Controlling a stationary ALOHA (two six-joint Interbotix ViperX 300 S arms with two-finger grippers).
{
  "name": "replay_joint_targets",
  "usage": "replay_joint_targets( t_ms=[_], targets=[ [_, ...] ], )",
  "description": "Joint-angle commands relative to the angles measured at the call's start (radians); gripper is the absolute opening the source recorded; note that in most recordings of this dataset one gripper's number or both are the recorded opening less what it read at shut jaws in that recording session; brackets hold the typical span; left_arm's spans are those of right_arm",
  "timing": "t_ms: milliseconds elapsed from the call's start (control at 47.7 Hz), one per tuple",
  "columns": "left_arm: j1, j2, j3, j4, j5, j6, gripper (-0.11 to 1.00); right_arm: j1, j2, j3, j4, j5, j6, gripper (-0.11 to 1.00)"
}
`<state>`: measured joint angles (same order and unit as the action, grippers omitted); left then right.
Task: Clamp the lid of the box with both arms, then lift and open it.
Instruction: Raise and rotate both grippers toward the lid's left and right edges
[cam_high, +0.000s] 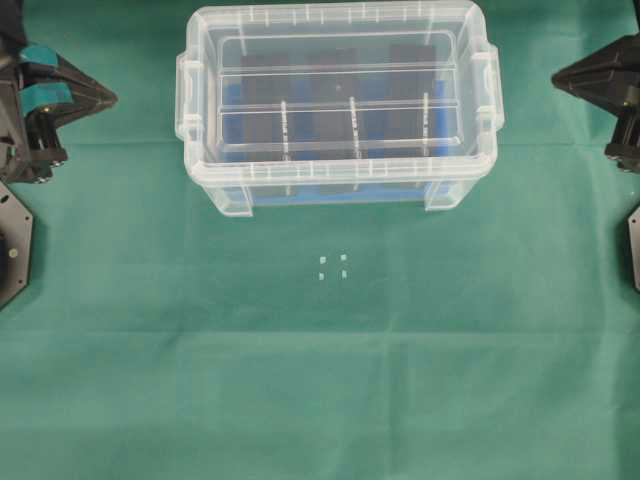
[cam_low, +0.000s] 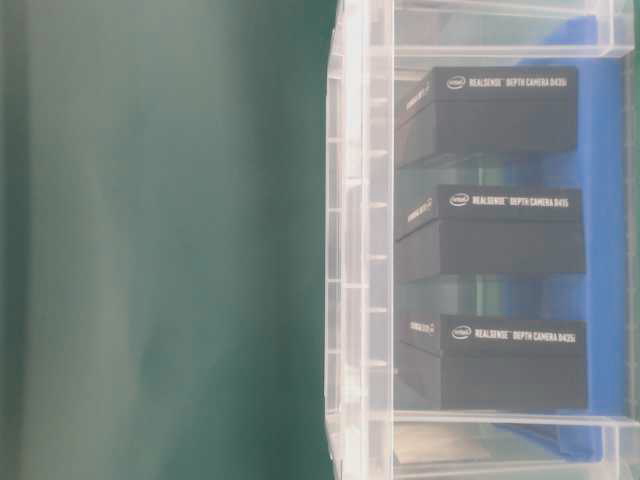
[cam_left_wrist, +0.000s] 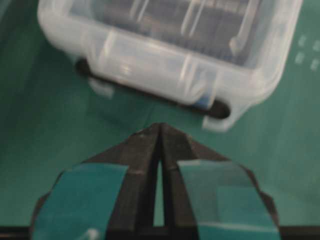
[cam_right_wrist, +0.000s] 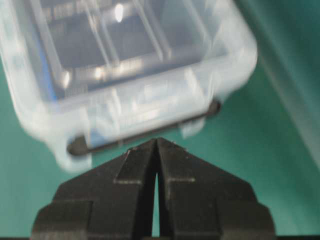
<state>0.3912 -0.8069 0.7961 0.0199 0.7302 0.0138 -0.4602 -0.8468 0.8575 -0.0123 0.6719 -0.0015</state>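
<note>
The lid (cam_high: 335, 95) sits flat on top of the box (cam_high: 337, 185). The box stands at the back of the green cloth (cam_high: 320, 380), in the middle between the two arms. Its long side runs left to right in the overhead view, and its two short ends face the arms. The lid is clear, with a raised rim and thin ribs across its sunk middle. Through the clear walls you can see a blue floor (cam_low: 605, 200) and three black blocks (cam_low: 490, 230) in a row. White words on them say they are depth cameras. Each short end of the box has a handle lug with a dark slot under it.

The left gripper (cam_high: 112, 98) is at the left edge, well apart from the box. It has teal tape (cam_left_wrist: 90, 192) on it. Its tip points right, at the box's left end. Its two fingers are pressed together at the tip and hold nothing.

The right gripper (cam_high: 556, 78) is at the right edge, also well apart from the box. It points left, at the box's right end. Its fingers are closed tight too, with nothing in them.

Four tiny white marks (cam_high: 332, 266) sit on the cloth in front of the box.
</note>
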Motion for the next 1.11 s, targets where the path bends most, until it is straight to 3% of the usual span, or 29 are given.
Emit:
replay_joint_targets(
  t_ms=[0,147,314,733,1089],
  targets=[
    [0.014,0.034,-0.069,0.009,0.084,0.002,0.01,-0.003,0.029,-0.072,-0.017,0.101,0.003,0.00],
    [0.018,0.078,-0.115,0.011,0.170,0.003,0.01,-0.003,0.087,-0.155,-0.046,0.276,0.003,0.00],
    [0.018,0.109,-0.150,0.011,0.259,0.003,0.01,-0.003,0.137,-0.216,-0.052,0.385,0.002,0.00],
    [0.018,0.170,-0.161,0.015,0.259,0.003,0.01,-0.003,0.206,-0.221,-0.074,0.387,0.002,0.00],
    [0.018,0.293,-0.078,0.015,0.126,0.003,0.01,-0.003,0.298,-0.130,-0.118,0.298,0.002,0.00]
  ],
)
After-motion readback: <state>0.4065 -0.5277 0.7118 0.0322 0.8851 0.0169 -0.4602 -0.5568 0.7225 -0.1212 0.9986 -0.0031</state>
